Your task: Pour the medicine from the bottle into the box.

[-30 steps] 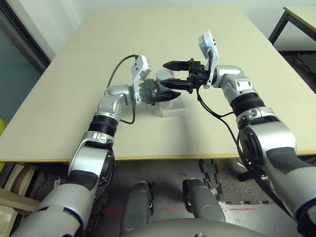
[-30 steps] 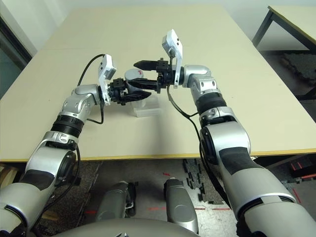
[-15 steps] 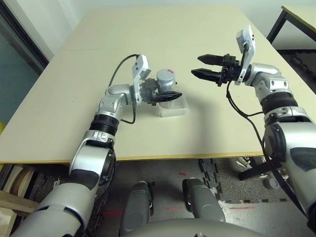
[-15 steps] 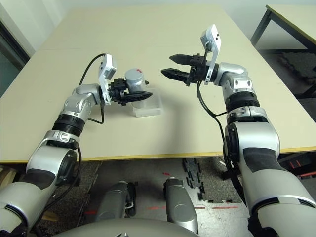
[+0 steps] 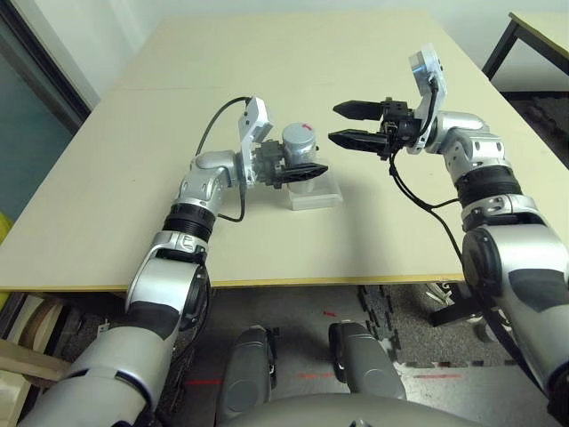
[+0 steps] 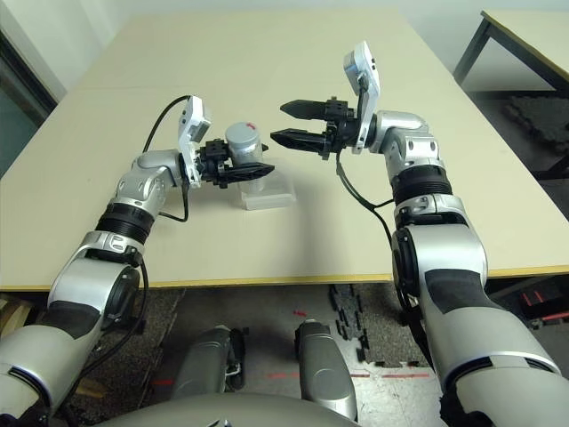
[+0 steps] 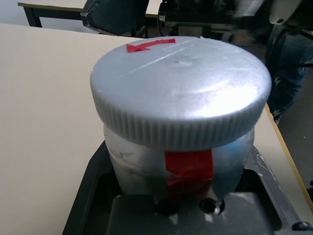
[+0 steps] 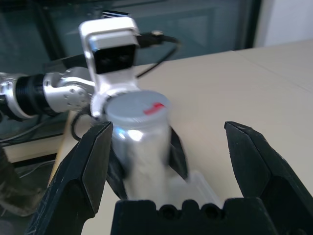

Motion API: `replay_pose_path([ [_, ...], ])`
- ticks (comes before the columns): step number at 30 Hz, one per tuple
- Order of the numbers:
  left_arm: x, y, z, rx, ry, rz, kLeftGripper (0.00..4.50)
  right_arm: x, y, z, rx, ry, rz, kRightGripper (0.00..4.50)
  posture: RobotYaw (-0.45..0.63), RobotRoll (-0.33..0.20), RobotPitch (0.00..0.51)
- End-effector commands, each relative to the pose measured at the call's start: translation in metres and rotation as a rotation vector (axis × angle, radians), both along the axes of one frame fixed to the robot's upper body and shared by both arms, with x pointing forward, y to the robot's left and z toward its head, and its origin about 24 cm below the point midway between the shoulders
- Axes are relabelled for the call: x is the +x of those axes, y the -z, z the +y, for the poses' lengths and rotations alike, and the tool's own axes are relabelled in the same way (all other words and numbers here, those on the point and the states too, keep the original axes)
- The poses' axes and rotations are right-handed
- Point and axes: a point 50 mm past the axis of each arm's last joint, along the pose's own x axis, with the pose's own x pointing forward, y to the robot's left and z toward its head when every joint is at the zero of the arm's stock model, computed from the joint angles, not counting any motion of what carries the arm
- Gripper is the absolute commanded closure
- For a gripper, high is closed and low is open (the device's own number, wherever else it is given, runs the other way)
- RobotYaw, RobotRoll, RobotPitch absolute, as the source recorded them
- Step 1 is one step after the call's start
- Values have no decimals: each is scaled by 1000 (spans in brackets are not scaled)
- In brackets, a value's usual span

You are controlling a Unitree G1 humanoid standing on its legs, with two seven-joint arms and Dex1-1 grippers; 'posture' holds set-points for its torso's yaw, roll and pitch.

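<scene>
Now uncapping | left gripper (image 5: 298,169) clamps capped bottle (image 5: 298,147) upright over box (image 5: 313,194) | right gripper (image 5: 349,123) wide, empty | centre jaws on cap (image 7: 181,88), then twist

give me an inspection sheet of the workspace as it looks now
surface: beige table with a seam across its far half, bare around the work area
job's things: bottle upright with its grey cap on, held above the near edge of the clear box, which lies flat on the table; medicine not visible
clutter: nothing seen
grippers: left gripper shut on the bottle's body; right gripper open, level, pointing at the bottle from the side, apart from it
cables: black cable looping from the left wrist camera to the forearm; another hanging under the right wrist
surroundings: second table at far right, dark floor mats below the table edge
</scene>
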Motion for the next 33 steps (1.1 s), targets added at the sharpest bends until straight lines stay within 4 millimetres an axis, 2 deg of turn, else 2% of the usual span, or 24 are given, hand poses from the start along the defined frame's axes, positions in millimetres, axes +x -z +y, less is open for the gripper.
replay_pose_path([
  [1,3,-4,-5,17,6,-21,1830,-3,0,9,-5,-35,-8,0,-236,0,70],
  [13,3,-3,-12,13,24,-21,1830,-3,1,31,-9,-74,-17,0,-242,0,66],
  [33,0,-3,-16,6,43,-20,1830,6,4,49,-6,-22,-20,0,-228,0,74],
])
